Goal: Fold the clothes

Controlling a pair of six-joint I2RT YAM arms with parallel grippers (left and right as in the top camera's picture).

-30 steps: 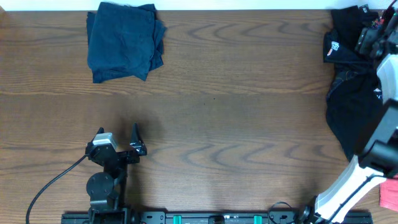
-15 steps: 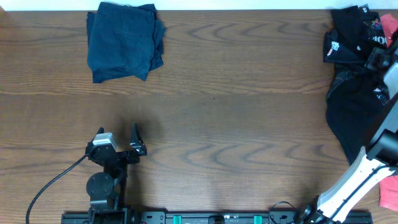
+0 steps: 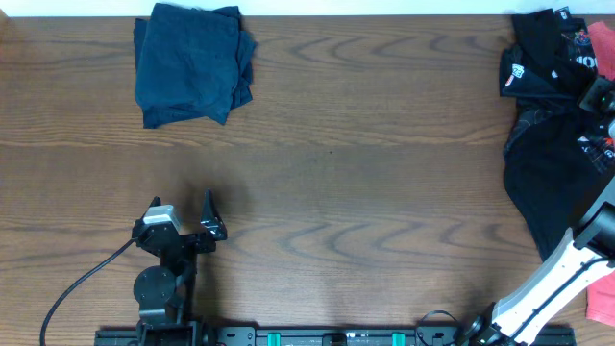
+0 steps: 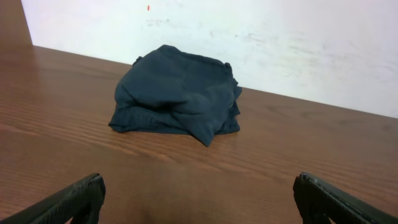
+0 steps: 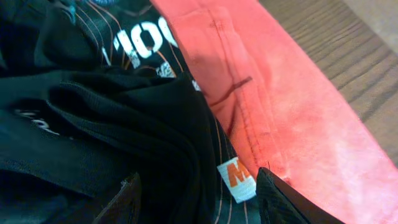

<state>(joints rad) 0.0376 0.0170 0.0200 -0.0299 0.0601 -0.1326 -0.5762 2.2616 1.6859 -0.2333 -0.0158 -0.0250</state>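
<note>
A folded navy garment (image 3: 192,65) lies at the far left corner of the desk (image 3: 384,192), straight ahead of the left gripper (image 3: 212,219), jaws wide. Unfolded black clothes (image 3: 538,163) heap at the right edge, directly beneath the part-open right gripper (image 5: 199,205).

table (image 3: 365,192): we see brown wood grain across the whole overhead view.
wall (image 4: 280,37): we see it white and scuffed, at 12 o'clock beyond the table's far edge.
wall mark (image 4: 148,7): a small red speck at 11 o'clock.
</note>
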